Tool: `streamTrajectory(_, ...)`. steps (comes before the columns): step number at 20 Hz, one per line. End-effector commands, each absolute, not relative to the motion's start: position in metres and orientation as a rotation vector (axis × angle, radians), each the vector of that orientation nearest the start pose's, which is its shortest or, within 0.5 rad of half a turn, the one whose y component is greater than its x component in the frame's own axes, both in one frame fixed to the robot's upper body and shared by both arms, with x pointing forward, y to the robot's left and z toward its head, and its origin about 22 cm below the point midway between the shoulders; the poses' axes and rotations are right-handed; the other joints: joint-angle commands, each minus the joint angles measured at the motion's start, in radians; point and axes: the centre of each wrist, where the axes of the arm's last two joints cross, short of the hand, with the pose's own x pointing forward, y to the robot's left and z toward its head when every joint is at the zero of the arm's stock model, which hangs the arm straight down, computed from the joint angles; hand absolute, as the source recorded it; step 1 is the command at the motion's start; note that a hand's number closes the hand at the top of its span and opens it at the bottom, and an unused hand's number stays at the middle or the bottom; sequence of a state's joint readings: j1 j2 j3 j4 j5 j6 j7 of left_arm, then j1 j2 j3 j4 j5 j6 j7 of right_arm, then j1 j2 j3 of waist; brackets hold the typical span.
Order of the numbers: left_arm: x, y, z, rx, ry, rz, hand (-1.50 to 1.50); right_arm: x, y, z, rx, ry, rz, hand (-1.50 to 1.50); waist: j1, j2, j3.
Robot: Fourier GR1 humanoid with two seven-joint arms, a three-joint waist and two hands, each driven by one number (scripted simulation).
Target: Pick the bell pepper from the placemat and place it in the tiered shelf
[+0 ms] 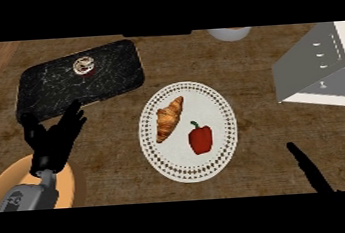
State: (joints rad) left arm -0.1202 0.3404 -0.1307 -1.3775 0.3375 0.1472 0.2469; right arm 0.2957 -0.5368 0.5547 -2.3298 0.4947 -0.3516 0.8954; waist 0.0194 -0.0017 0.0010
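Note:
A red bell pepper (200, 139) with a dark stem lies on the right half of a white round placemat (219, 110) with a dotted border, at the counter's middle. The grey tiered shelf (310, 65) stands at the upper right, tilted in view. My left hand (53, 141) rests open at the lower left, fingers up, well left of the placemat. My right hand (306, 166) shows at the lower right as straight dark fingers, to the right of the placemat and apart from the pepper. Neither hand holds anything.
A croissant (169, 117) lies on the placemat left of the pepper. A black tray (114, 74) with a small cupcake (84, 66) sits at the upper left. An orange plate (70, 187) is under my left forearm. A white cup (229, 33) stands at the back.

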Motion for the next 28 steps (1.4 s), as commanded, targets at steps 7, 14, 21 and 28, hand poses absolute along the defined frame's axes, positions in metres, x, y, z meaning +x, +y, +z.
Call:
streamTrajectory(7, 0.253, 0.285, -0.02, 0.071, -1.103, 0.009, 0.0, 0.163, -0.141, 0.125, -0.743, -1.03, 0.433, -1.5, 0.022, 0.005, -0.008)
streamTrajectory(14, 0.26, 0.293, -0.015, 0.095, -1.114, 0.006, 0.0, 0.177, -0.084, 0.116, -0.739, -0.914, 0.544, -1.5, 0.005, 0.003, -0.007)
streamTrajectory(21, 0.249, 0.295, -0.023, 0.1, -1.111, 0.023, 0.0, 0.201, -0.06, 0.089, -0.794, -0.817, 0.548, -1.5, 0.005, 0.003, -0.004)
streamTrajectory(28, 0.243, 0.291, -0.026, 0.087, -1.104, 0.027, 0.0, 0.203, -0.058, 0.084, -0.855, -0.809, 0.56, -1.5, -0.003, 0.001, -0.004)
